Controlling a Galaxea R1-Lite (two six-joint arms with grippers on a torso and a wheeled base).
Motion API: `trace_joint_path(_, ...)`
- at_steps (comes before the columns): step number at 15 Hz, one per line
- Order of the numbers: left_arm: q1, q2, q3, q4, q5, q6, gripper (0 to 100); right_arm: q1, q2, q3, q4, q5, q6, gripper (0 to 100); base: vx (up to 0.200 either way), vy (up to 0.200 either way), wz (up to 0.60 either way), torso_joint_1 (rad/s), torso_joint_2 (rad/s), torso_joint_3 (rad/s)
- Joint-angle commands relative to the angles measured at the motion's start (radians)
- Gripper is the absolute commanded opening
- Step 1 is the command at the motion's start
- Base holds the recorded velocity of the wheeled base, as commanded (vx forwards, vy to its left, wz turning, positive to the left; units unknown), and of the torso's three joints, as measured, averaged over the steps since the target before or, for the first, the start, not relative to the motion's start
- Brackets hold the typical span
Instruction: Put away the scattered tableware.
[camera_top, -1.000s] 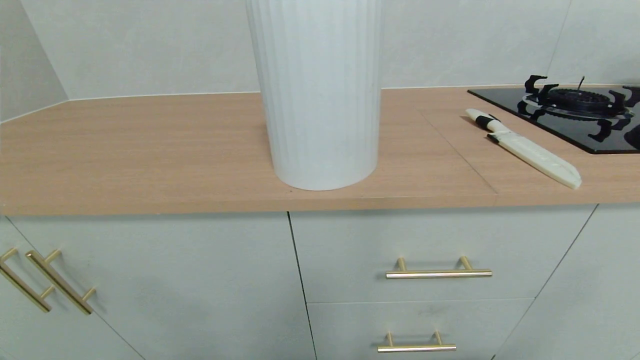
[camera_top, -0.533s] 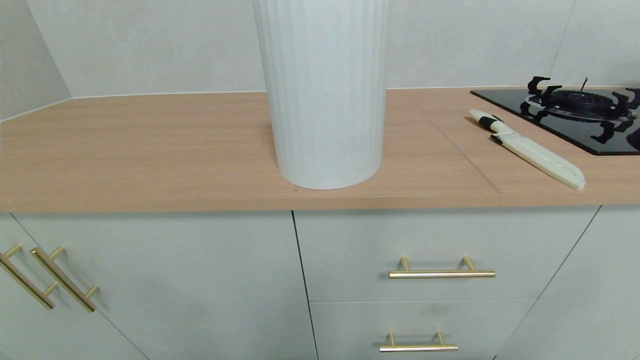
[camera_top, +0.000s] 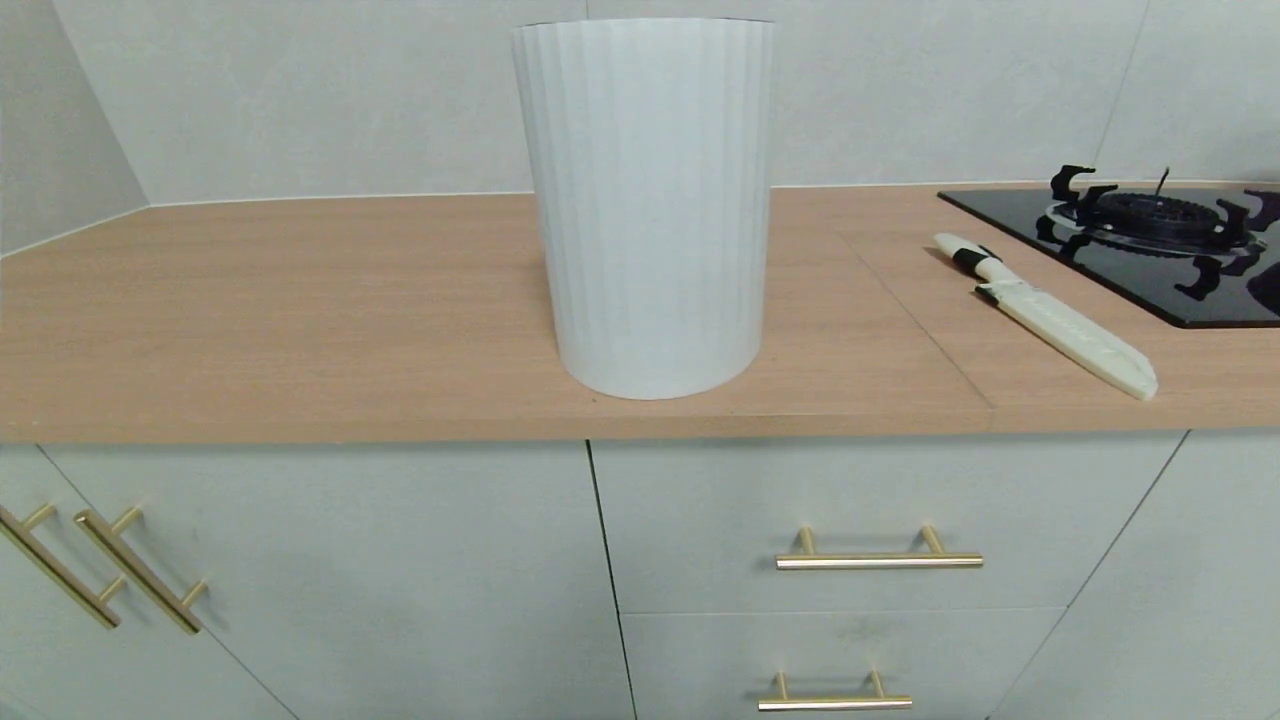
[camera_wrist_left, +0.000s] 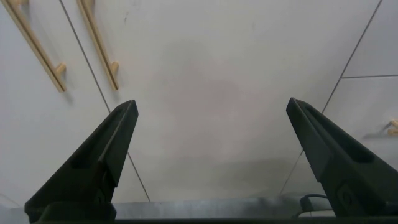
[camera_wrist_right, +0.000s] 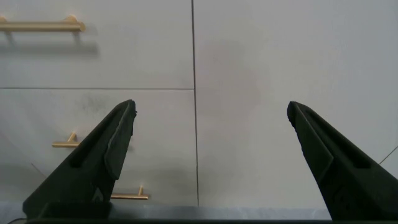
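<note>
A tall white ribbed container (camera_top: 650, 205) stands near the front edge of the wooden countertop (camera_top: 300, 310). A white knife (camera_top: 1045, 315) with a black band on its handle lies flat on the counter to the right of it, beside the stove. My left gripper (camera_wrist_left: 211, 109) is open and faces pale cabinet doors. My right gripper (camera_wrist_right: 211, 109) is also open, facing the drawer fronts, with nothing between its fingers.
A black glass hob (camera_top: 1150, 250) with a burner grate sits at the far right. Below the counter are cabinet doors with gold handles (camera_top: 140, 585) and drawers with gold bar handles (camera_top: 878, 560). A tiled wall backs the counter.
The whole head view has shifted downward and slightly sideways, so the container's top rim now shows; the camera moved, not the things.
</note>
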Motion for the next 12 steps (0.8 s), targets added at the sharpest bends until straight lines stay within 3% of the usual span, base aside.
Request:
trace_joint_path(1,0.0,0.0,0.0,0.0,0.0,0.0,100,0.0,0.001,0.0,0.0,0.0,0.0,100,0.0,0.0,0.0,0.09,-0.11,-0.281)
trace_joint_path(12,0.0,0.0,0.0,0.001,0.0,0.0,100,0.0,0.001,0.0,0.0,0.0,0.001,100,0.0,0.0,0.0,0.159,-0.48,-0.298)
